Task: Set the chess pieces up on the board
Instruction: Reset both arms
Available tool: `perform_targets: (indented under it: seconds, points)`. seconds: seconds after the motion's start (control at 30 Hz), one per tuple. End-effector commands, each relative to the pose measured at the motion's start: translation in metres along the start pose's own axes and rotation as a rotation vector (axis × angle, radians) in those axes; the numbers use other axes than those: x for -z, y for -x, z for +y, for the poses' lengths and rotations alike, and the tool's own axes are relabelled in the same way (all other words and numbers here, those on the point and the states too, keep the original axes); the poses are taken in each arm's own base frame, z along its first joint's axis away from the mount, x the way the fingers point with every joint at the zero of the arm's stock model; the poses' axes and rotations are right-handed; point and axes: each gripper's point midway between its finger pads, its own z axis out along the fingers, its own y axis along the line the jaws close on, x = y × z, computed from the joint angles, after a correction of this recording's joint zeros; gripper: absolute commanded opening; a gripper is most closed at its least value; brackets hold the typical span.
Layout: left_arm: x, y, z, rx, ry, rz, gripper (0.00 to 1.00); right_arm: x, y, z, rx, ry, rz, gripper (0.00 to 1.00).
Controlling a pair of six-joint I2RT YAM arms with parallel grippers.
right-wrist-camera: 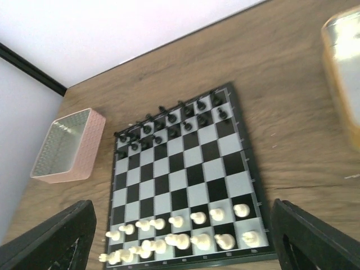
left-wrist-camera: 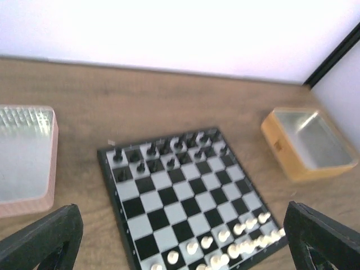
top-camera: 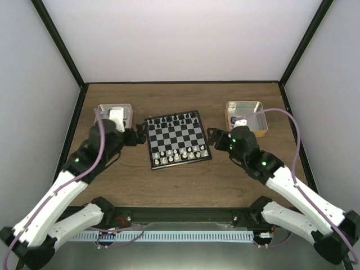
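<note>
Chess pieces [top-camera: 181, 154] in two rows along the near edge of the board [top-camera: 178, 135], long axis of the rows running left to right, straight across between the two arms. Black figures [top-camera: 174, 120] ranked likewise at the far edge, middle squares bare. Toward the near left corner, somewhat bunched in the right wrist view and possibly off their squares, but too blurred to say for sure.

Left gripper [top-camera: 140, 136] just off the board's left edge, jaws spread wide, nothing between them. Right gripper [top-camera: 214, 139] just off the right edge, likewise spread and empty. Both level with the middle ranks, so the white rows lying inward and nearer the bases than either pair of fingertips. Neither arm clearly closer to the rows as a whole; for the bunched corner, the left — a judgement only.

Metal tray [top-camera: 104, 108] beyond the left gripper, orange tray [top-camera: 256, 112] beyond the right, both apart from the board on the wooden table [top-camera: 180, 185].
</note>
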Motion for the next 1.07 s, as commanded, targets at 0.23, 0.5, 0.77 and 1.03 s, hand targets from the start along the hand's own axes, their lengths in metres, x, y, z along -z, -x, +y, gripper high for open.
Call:
perform_targets:
  seconds: [0.23, 0.5, 0.77, 1.03]
  points:
    - [0.107, 0.055, 0.025, 0.047, 0.013, -0.362, 1.0, 0.119, 0.08, -0.042, 0.167, -0.207, -0.363, 1.0]
    - [0.169, 0.079, 0.045, 0.042, 0.094, -0.459, 1.0, 0.198, 0.117, -0.044, 0.135, -0.173, -0.554, 1.0]
    - [0.194, 0.084, 0.049, 0.053, 0.091, -0.494, 1.0, 0.234, 0.123, -0.049, 0.096, -0.132, -0.627, 1.0]
    - [0.19, 0.085, 0.043, 0.052, 0.065, -0.48, 1.0, 0.242, 0.127, -0.049, 0.087, -0.125, -0.656, 1.0]
